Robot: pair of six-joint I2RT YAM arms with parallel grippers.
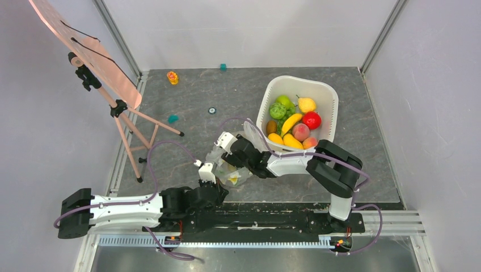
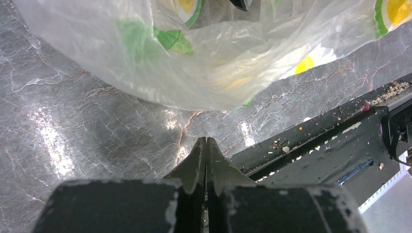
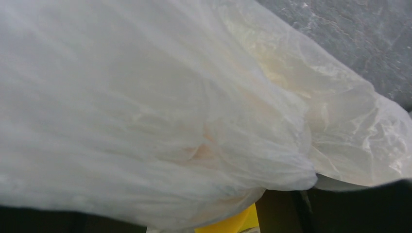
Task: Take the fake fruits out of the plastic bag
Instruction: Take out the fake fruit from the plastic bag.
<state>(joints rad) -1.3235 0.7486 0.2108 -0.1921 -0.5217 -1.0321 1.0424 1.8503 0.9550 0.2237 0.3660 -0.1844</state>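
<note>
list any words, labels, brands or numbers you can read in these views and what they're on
No readable text in any view.
plastic bag: only yellow-and-white flower prints with green leaves, no letters.
white basin: plain, no label showing.
board on the easel: no writing visible.
small round object on the table: too small to tell if it carries any marking.

Bright even light, soft shadows; glare on table (image 2: pixel 46 145); plastic bag (image 3: pixel 145 97) blurred in right wrist view.
</note>
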